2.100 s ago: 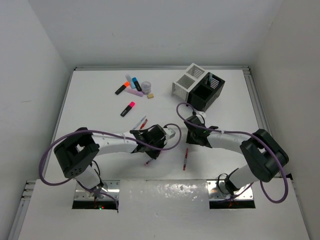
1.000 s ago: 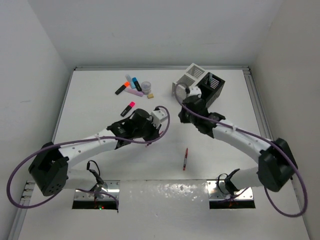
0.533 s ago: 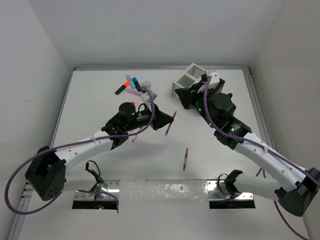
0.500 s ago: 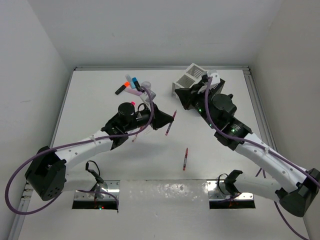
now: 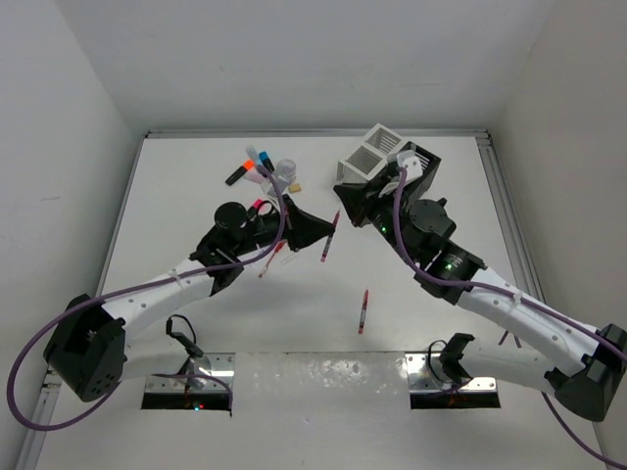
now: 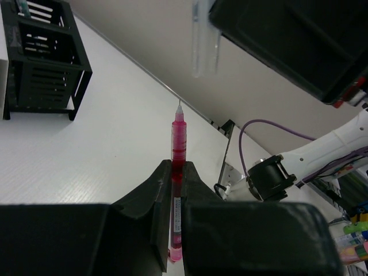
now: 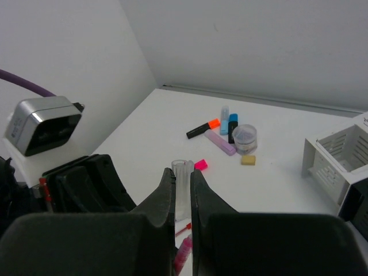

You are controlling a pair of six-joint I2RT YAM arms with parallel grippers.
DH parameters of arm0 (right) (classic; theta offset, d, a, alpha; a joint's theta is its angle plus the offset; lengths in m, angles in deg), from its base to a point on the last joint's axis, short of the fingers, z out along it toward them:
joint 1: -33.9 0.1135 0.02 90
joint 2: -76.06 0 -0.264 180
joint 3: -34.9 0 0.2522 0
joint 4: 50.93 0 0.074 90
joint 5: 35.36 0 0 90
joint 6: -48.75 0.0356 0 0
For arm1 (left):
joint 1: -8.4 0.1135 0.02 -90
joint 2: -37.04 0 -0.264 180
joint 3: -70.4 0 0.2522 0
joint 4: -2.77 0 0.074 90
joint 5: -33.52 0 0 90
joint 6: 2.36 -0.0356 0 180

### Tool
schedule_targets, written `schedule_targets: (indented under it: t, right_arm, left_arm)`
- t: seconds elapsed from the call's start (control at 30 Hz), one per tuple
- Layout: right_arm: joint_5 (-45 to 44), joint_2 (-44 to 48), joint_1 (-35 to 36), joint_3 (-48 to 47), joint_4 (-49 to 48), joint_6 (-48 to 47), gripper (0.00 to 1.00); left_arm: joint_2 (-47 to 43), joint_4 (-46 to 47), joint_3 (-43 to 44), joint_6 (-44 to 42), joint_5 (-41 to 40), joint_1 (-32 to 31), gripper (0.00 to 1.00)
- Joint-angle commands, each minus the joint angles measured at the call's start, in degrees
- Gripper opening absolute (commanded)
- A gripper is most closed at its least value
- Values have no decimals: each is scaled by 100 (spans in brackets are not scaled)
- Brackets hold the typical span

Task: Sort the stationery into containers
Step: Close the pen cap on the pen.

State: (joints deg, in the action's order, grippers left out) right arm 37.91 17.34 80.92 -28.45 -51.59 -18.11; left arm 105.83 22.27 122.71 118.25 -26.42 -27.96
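My left gripper (image 5: 315,230) is shut on a red pen (image 5: 329,235) and holds it above the table; in the left wrist view (image 6: 175,172) the pen (image 6: 178,144) points tip outward. My right gripper (image 5: 345,199) is shut on a clear pen tube (image 7: 182,190), seen between its jaws in the right wrist view (image 7: 182,175), close to the red pen's tip. The tube also shows in the left wrist view (image 6: 204,34). The white box (image 5: 367,155) and the black box (image 5: 424,162) stand at the back right, partly hidden by my right arm.
A second red pen (image 5: 363,311) lies near the front. At the back left lie an orange highlighter (image 7: 202,127), blue highlighters (image 7: 232,126), a lilac one (image 7: 220,142), the tape roll (image 7: 245,137), the tan eraser (image 7: 248,160) and a pink-capped highlighter (image 5: 257,206).
My left arm lifted the red pen off the table and carried it back and right. My right gripper rose and moved back to meet the pen's tip.
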Motion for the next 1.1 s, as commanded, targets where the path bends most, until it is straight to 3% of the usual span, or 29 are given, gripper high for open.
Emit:
schedule_targets:
  t: [0.0, 1.07]
  right_arm:
    - [-295, 62, 52, 19, -439, -90, 0]
    - [-383, -105, 193, 396, -606, 560, 0]
  left_arm:
    - [-261, 348, 13, -196, 272, 76, 0]
    - [-209, 76, 188, -345, 96, 305, 0]
